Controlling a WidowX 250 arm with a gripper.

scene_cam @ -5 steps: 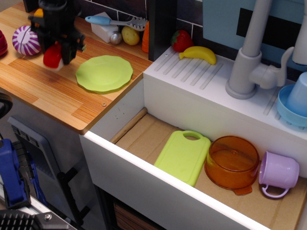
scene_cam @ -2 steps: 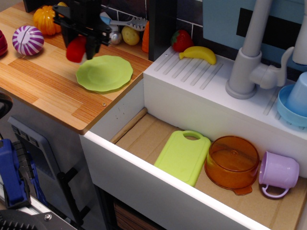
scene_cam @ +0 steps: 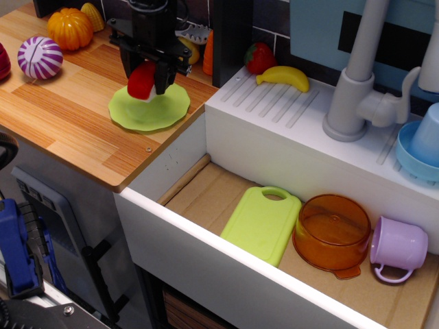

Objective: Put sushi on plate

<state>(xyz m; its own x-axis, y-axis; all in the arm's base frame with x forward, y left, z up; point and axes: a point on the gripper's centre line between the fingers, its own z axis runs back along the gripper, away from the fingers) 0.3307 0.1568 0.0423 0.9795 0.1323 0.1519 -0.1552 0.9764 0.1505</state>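
Observation:
The sushi (scene_cam: 142,81), a small piece with a glossy red top and a white base, hangs in my black gripper (scene_cam: 146,75). The gripper is shut on it from above. It is held just above the round lime-green plate (scene_cam: 152,110), which lies on the wooden counter near its right edge. The gripper body hides the plate's far rim.
A purple-and-white striped ball (scene_cam: 39,57) and an orange pumpkin (scene_cam: 69,28) sit at the counter's left back. A strawberry (scene_cam: 260,57) and banana (scene_cam: 286,76) lie on the white drainboard. The sink holds a green cutting board (scene_cam: 261,223), an orange bowl (scene_cam: 332,231) and a purple cup (scene_cam: 398,248).
My gripper has carried the sushi rightwards from the counter's left side, past the plate's left rim, to a spot over the plate.

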